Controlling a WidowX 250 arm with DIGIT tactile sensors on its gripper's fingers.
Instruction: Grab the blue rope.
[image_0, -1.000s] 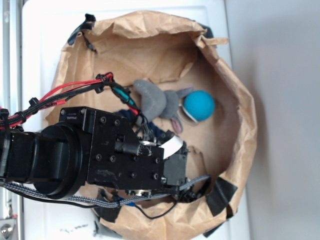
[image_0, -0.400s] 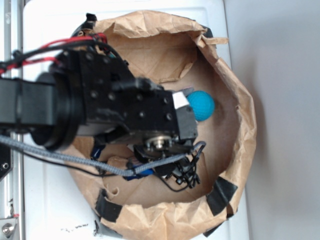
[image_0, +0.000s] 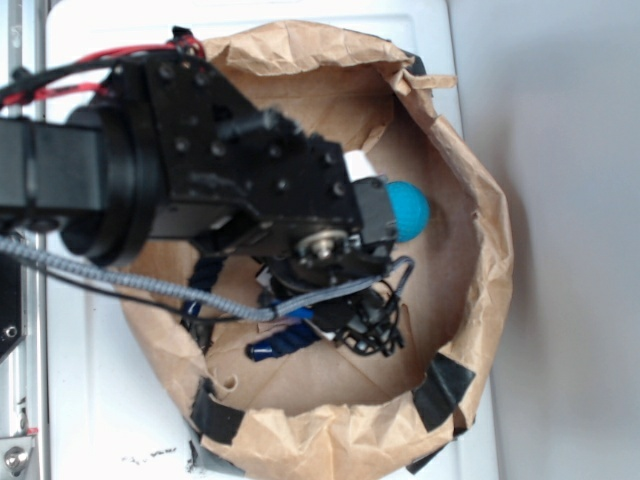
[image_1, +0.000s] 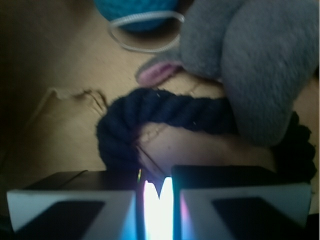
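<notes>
The blue rope (image_1: 165, 107) is a thick, dark navy twist that arcs just ahead of my fingertips and runs right under a grey plush toy (image_1: 250, 60). My gripper (image_1: 157, 177) has its jaws drawn nearly together, and the rope's left bend passes down into them. A thin bright slit remains between the fingers. From the exterior view my arm covers most of the rope. Only a brighter blue end (image_0: 280, 338) and a dark stretch show beneath my gripper (image_0: 325, 295), inside the paper bag.
The brown paper bag (image_0: 480, 200) has high crumpled walls with black tape patches (image_0: 445, 385). A teal ball (image_0: 408, 210) lies at the right of the bag, also at the top of the wrist view (image_1: 135, 10). A grey braided cable (image_0: 150, 285) hangs under my arm.
My arm has moved up toward the top of the bag and looms larger in view. It now covers the plush toy. The rope's blue end shows below the gripper.
</notes>
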